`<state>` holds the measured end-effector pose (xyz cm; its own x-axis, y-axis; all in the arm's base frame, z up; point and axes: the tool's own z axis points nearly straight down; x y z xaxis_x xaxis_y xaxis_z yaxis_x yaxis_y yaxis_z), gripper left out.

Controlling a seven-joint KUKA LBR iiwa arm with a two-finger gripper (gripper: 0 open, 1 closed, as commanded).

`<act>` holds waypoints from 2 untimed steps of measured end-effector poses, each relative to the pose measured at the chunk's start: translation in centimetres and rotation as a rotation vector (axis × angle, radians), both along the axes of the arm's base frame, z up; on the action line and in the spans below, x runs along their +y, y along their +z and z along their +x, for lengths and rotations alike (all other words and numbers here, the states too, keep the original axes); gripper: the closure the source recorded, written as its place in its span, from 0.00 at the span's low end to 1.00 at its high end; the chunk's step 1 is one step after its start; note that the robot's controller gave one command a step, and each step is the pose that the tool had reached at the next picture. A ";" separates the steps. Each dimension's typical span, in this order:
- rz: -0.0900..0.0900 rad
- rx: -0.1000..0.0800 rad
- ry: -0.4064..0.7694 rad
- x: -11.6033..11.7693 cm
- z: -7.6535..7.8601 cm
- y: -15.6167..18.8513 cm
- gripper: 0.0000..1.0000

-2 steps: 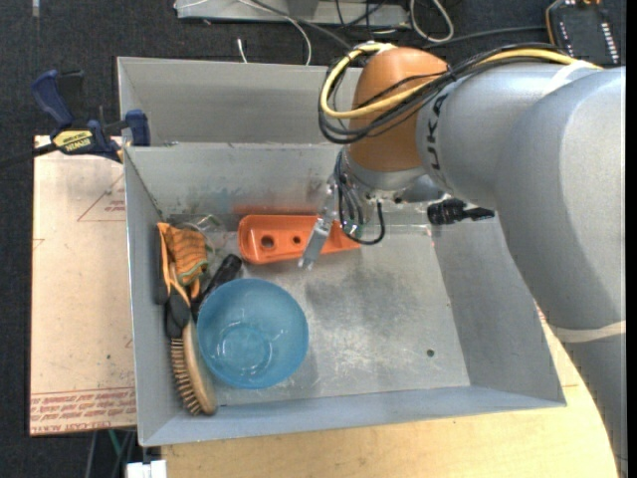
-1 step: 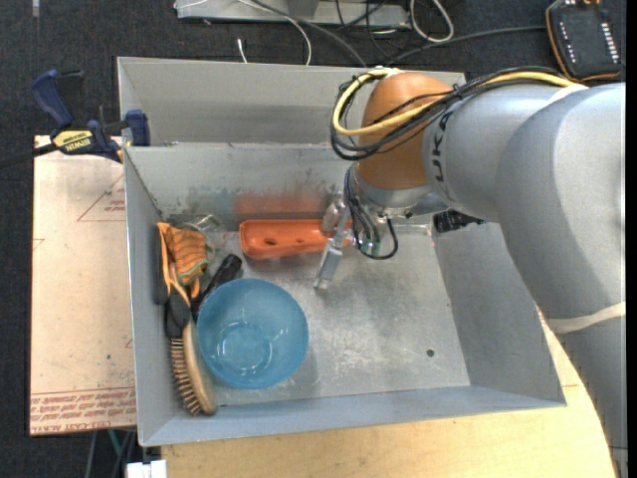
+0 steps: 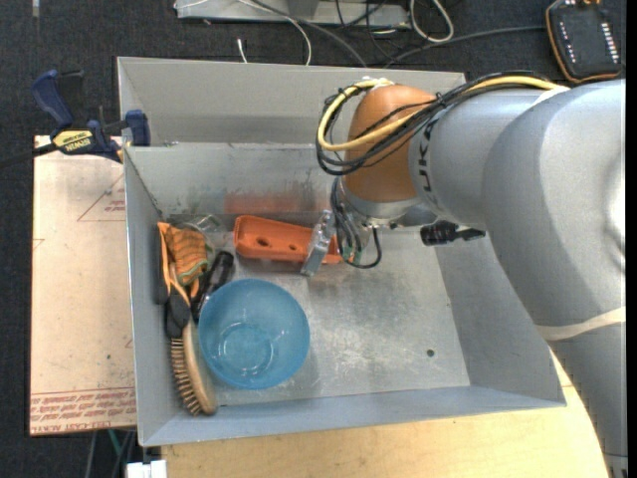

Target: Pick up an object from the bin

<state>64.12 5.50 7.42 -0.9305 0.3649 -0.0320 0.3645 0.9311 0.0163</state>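
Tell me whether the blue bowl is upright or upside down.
Upright: the blue bowl shows its open mouth and inner bottom, with nothing inside.

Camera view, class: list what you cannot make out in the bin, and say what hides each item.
1. Right end of the orange block, camera view: hidden behind the pincer.
2. Back right corner of the bin, camera view: covered by the arm.
3. Black things near the left wall, camera view: overlapped by the crumpled orange item and the blue bowl; their kind is unclear.
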 end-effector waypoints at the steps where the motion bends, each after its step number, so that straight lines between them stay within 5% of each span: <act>1: 0.000 0.000 0.000 0.0 0.0 0.0 1.00; 2: 0.000 0.002 0.012 -0.2 0.0 9.8 1.00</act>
